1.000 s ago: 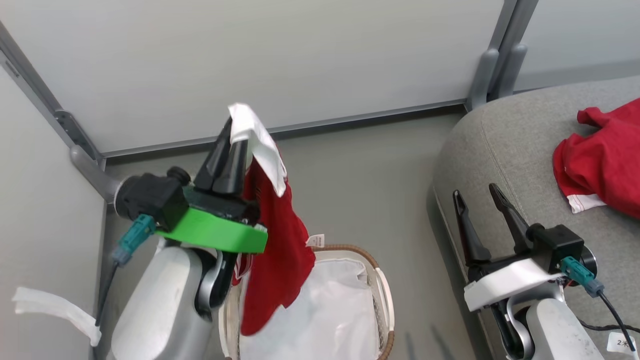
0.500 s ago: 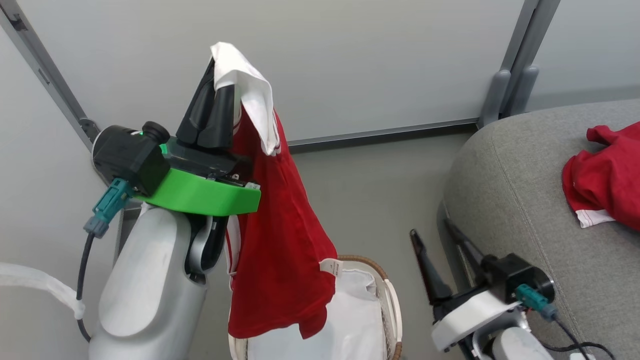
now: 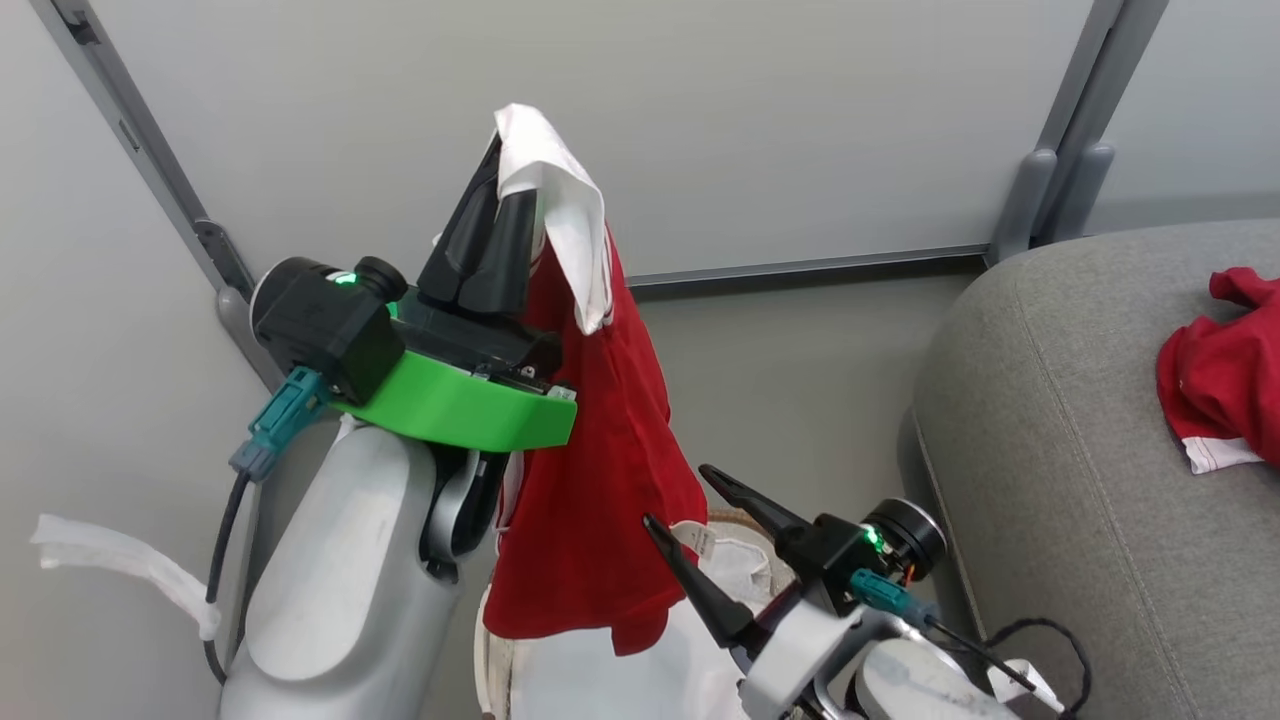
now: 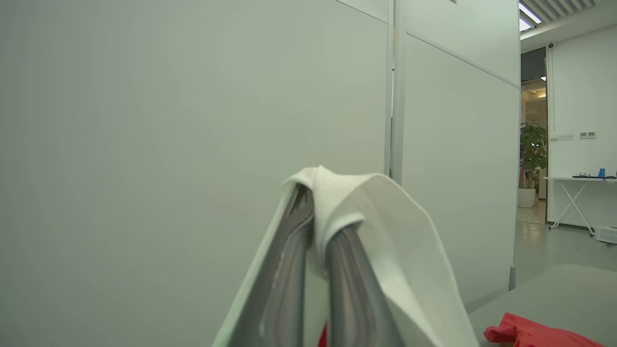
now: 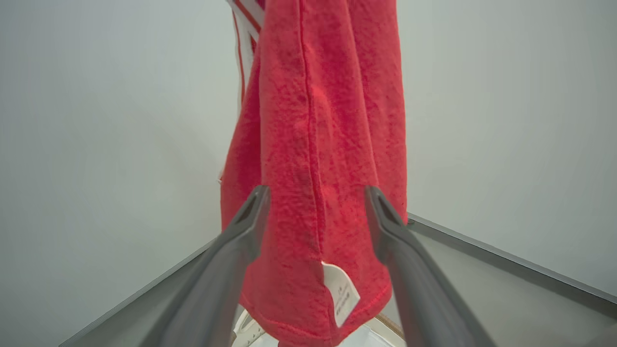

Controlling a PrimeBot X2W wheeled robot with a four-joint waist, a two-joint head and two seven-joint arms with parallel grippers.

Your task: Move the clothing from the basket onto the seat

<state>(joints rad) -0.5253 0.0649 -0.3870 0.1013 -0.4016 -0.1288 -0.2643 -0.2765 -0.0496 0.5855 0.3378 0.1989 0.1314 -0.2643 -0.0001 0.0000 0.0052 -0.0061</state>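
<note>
Left claw (image 3: pixel 510 185) pinches the jersey (image 3: pixel 600 480), which hangs below it.

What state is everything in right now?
left gripper: jaws shut on white trim of held red garment.
held red garment: hanging above the basket.
right gripper: jaws open, pointing at the garment's lower part.
basket: white liner inside.
other red garment: lying on sofa.

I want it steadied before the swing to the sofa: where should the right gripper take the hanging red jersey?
Probably the lower part just above the hem, by the white label, approached from the sofa side. The red jersey hangs limp in a narrow fold from the shut left gripper, and the fingers of the open right gripper frame it.
</note>
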